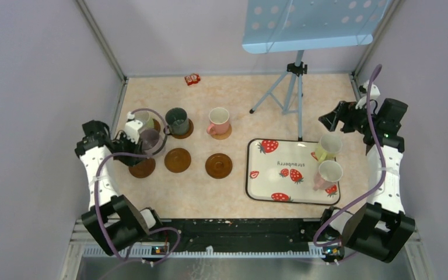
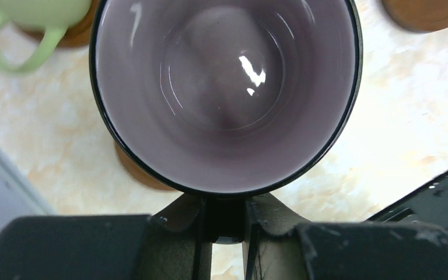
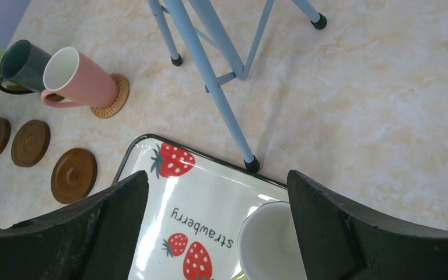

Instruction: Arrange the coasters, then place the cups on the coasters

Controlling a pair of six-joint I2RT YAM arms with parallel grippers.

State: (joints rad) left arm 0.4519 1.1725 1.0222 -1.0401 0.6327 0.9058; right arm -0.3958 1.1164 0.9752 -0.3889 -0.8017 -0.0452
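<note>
Left hand (image 2: 227, 220) clamps the mauve cup (image 2: 227, 93) over a coaster (image 2: 133, 170); right hand (image 3: 217, 178) open

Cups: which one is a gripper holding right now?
The mauve cup with the pale purple inside: the left gripper is shut on its handle. The other cups stand untouched.

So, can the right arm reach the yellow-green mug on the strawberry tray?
Probably yes: its open jaws hang right by the yellow-green mug, nothing between; the blue stand leg sits aside.
</note>
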